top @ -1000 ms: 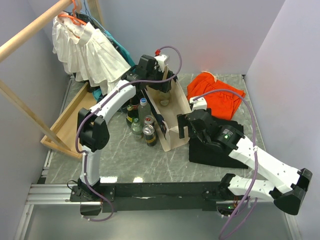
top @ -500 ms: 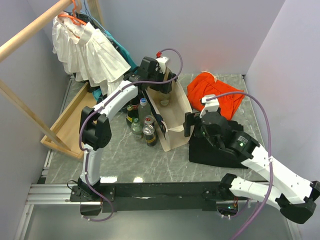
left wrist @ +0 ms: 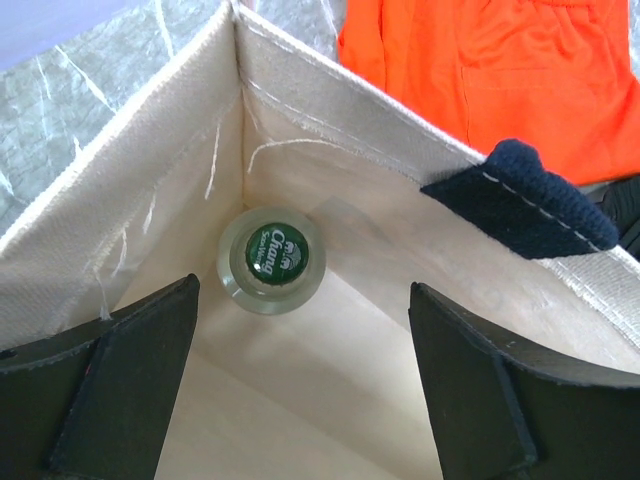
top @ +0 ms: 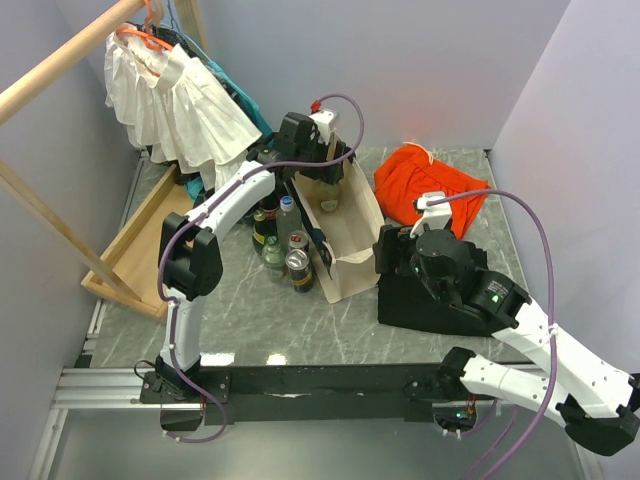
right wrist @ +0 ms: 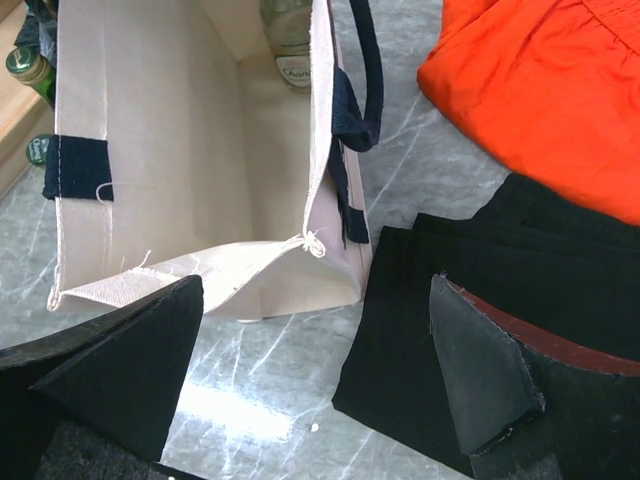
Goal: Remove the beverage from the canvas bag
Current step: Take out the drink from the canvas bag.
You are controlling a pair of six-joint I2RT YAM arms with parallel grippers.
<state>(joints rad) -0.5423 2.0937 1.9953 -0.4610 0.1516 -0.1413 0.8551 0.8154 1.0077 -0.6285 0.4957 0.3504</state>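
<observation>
Top view: canvas bag stands mid-frame, L gripper over its upper end, R gripper just beside its lower right corner. L wrist view: jaws wide, gripping nothing; green-capped bottle upright in bag's corner, centre-left. R wrist view: jaws wide too, bag upper left, black cloth lower right.

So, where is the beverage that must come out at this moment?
In the left wrist view, the beverage bottle stands upright inside the canvas bag, in a corner of its floor, below the open left gripper.
</observation>
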